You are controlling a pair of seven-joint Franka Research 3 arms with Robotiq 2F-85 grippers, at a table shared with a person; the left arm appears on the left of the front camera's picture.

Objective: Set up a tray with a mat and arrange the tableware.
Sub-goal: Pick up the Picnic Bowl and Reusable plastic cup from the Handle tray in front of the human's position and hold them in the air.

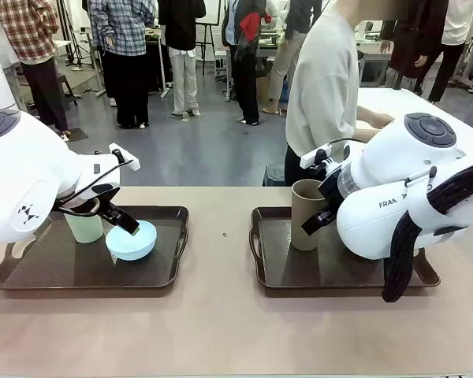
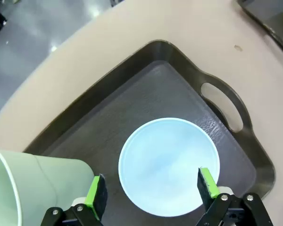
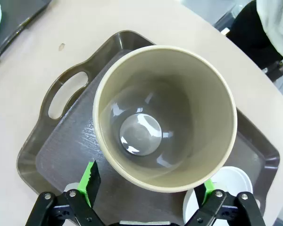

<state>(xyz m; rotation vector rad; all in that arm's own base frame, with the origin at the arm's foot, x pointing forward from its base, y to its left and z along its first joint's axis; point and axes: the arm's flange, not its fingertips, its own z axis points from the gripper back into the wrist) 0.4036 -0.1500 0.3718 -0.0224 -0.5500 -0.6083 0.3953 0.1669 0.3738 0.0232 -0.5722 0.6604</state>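
Observation:
On the left tray [image 1: 31,276] stand a pale green tumbler [image 1: 83,227] and a light blue bowl [image 1: 132,241]. My left gripper [image 1: 123,220] hangs open just above the bowl. In the left wrist view the bowl [image 2: 169,165] lies between the green pads [image 2: 97,194], with the green tumbler [image 2: 37,183] at lower left. That tray has a dark textured floor. On the right tray [image 1: 299,276] a brown tumbler [image 1: 306,213] stands upright. My right gripper [image 1: 318,219] is open beside it. Its pads [image 3: 89,181] flank the tumbler [image 3: 165,117], and a whitish bowl [image 3: 228,186] sits alongside.
A person [image 1: 325,87] stands at the far side behind the right tray, hands near a white table. Bare beige tabletop [image 1: 221,315] runs between the trays and along the front. Each tray has a cut-out handle [image 2: 222,106]. A small speck [image 1: 224,235] lies between the trays.

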